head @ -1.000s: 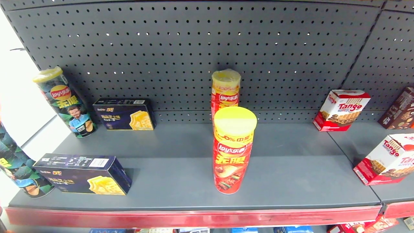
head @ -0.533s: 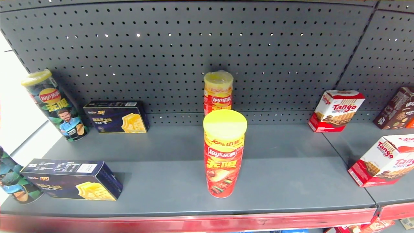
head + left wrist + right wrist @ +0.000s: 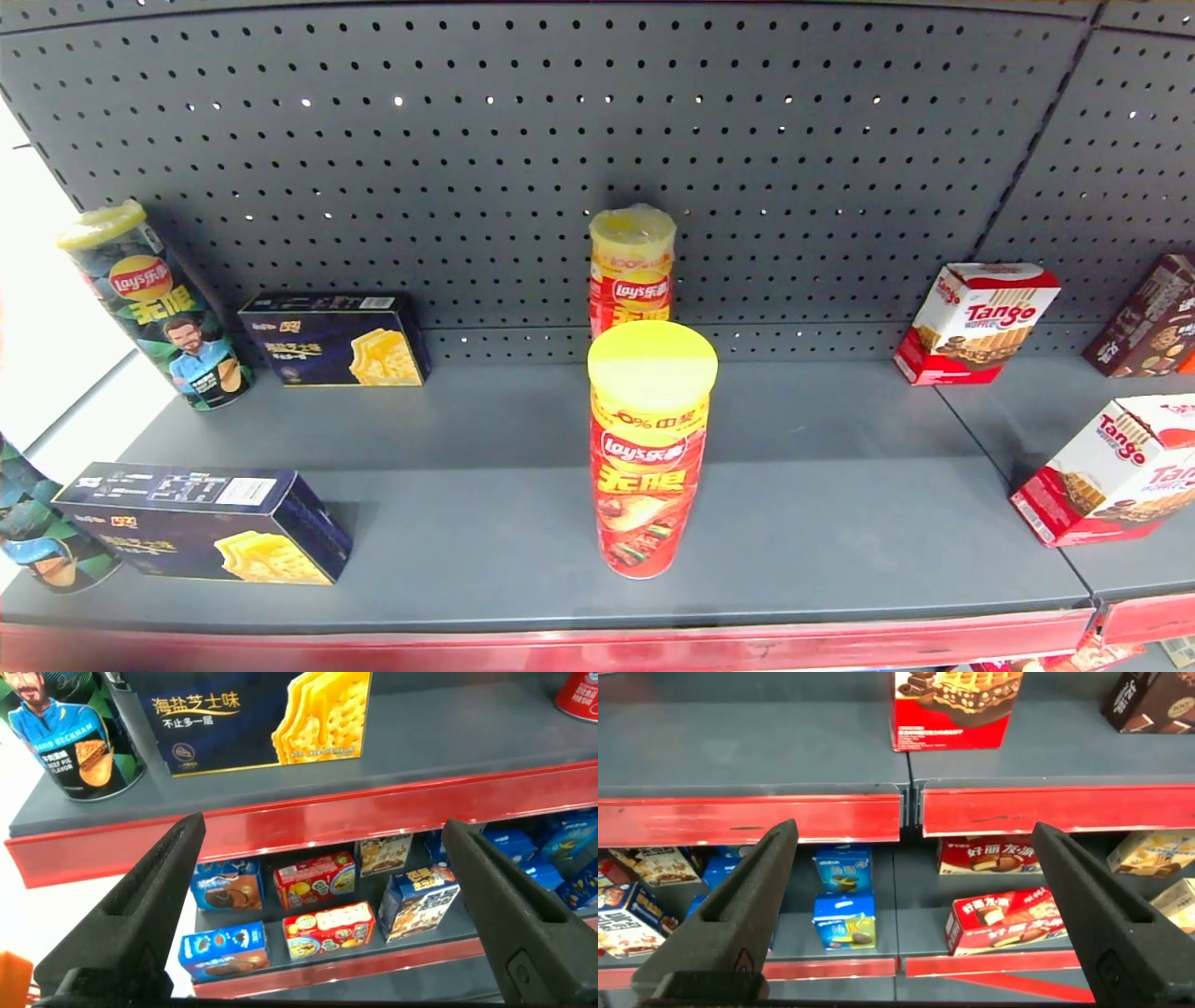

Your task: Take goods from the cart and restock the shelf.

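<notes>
- Since a second ago your head view has swung a little. The whole scene now sits further left and lower in the picture. That is the camera moving; every item keeps its place on the shelf (image 3: 822,504).
- The shelf is a flat grey metal board with a glossy red front strip (image 3: 560,644). Behind it rises a grey pegboard back (image 3: 560,140) dotted with small round holes.
- At mid-shelf a tall red tube (image 3: 649,457) with a smooth yellow lid stands upright towards the front edge. A second red tube (image 3: 631,271) stands directly behind it, against the pegboard back.
- On the robot's left, a dark tube (image 3: 154,303) bearing a man's picture stands at the back. Just beside it is a dark blue carton (image 3: 336,338) showing yellow crackers, and a front blue carton (image 3: 201,523) lies close to the edge.
- On the robot's right, one red-and-white carton (image 3: 976,322) sits at the back and a nearer red-and-white carton (image 3: 1111,467) sits further forward. Both are printed with wafers.
- Your left gripper (image 3: 322,826) faces the red front strip with its jaws spread wide apart.
- Your right gripper (image 3: 915,829) has its jaws just as wide, facing the same strip and the small lower-shelf cartons (image 3: 845,905).
</notes>
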Controlling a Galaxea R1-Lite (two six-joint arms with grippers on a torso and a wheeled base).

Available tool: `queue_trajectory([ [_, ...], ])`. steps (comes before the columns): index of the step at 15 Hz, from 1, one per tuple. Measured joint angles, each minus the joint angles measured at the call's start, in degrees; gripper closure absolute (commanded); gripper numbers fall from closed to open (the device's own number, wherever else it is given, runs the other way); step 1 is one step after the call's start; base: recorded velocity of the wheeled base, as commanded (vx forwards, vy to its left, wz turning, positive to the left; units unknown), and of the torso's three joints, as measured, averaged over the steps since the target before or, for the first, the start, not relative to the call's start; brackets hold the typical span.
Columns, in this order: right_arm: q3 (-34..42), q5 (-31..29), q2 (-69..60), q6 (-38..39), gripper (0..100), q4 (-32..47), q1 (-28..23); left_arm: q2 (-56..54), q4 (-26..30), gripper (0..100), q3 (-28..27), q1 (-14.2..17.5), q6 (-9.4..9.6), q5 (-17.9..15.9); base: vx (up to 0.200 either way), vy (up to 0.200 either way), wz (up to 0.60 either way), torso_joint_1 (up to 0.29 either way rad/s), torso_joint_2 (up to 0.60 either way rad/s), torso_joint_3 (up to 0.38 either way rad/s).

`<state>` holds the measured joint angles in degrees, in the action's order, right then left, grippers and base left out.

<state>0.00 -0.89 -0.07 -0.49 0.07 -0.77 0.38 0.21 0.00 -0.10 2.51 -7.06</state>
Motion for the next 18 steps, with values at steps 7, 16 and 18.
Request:
queue_trajectory([
  [7,0.0,0.02,0.0,0.06,0,-0.07,0.0,0.0,-0.1,0,0.0,0.0,0.13,0.02,-0.029,0.0,0.0,0.0,0.0,0.0],
  [16,0.0,0.0,0.0,0.06,0,0.0,0.0,0.0,-0.05,0,0.0,0.0,0.13,0.02,0.0,0.0,0.0,0.0,0.0,0.0],
  [18,0.0,0.0,0.0,0.02,0,0.02,-0.05,0.0,-0.02,0,0.0,0.0,0.13,0.02,0.0,0.0,0.0,0.0,0.0,0.0],
])
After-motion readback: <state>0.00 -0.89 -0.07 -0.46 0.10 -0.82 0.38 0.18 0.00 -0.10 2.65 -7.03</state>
